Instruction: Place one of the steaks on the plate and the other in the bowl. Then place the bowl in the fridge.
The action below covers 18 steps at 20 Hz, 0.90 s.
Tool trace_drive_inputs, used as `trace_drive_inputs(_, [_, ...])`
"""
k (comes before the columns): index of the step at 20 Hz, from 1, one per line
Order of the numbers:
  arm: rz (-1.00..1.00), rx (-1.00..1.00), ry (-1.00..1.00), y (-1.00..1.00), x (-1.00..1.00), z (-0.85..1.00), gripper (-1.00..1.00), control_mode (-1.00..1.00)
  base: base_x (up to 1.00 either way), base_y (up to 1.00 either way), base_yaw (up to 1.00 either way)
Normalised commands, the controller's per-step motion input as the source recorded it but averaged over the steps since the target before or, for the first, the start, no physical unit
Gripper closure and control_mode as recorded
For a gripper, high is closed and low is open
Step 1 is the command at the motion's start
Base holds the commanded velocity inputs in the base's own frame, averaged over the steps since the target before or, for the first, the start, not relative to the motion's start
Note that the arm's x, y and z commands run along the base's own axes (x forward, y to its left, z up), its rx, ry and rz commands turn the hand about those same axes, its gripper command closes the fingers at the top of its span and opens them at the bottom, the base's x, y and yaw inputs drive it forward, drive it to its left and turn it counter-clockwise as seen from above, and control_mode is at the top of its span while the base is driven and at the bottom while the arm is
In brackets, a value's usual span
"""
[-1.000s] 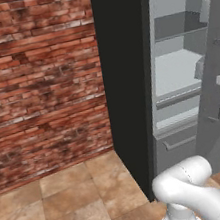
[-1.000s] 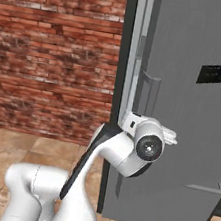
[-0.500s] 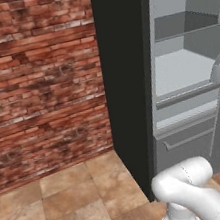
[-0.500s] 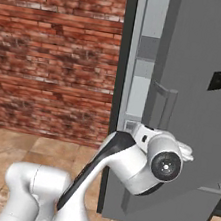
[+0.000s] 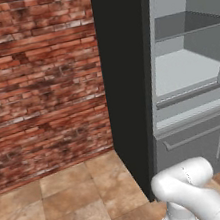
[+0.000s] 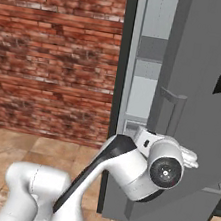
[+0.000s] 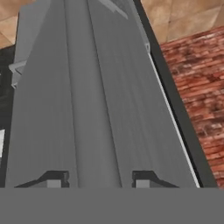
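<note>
The fridge stands with its door swung partly open, and pale grey shelves show inside. In the hand view my gripper has a dark fingertip on each side of the door's long grey bar handle, open around it. From the right base view my hand sits against the door front below the handle's upper bracket. The steaks, the plate and the bowl are out of view.
A red brick wall runs left of the fridge's black side panel. Brown tiled floor lies in front. A drawer front sits under the fridge shelves.
The fridge door has swung further open, showing more of the shelved interior. My hand has moved out and to the right with the handle.
</note>
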Motion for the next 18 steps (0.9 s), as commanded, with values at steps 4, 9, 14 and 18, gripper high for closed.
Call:
trace_drive_inputs(4, [-0.06,-0.03,0.03,0.00,-0.11,0.00,-1.00,-1.00,0.00,0.00,0.00])
trace_drive_inputs(9, [-0.16,0.00,0.09,0.00,-0.34,0.00,-1.00,-1.00,0.00,0.00,0.00])
trace_drive_inputs(14, [-0.20,0.00,0.09,0.11,-0.53,0.01,-1.00,-1.00,0.00,0.00,0.00])
trace_drive_inputs(18, [-0.06,-0.13,0.15,0.62,-0.41,0.15,-1.00,-1.00,0.00,0.00,0.00])
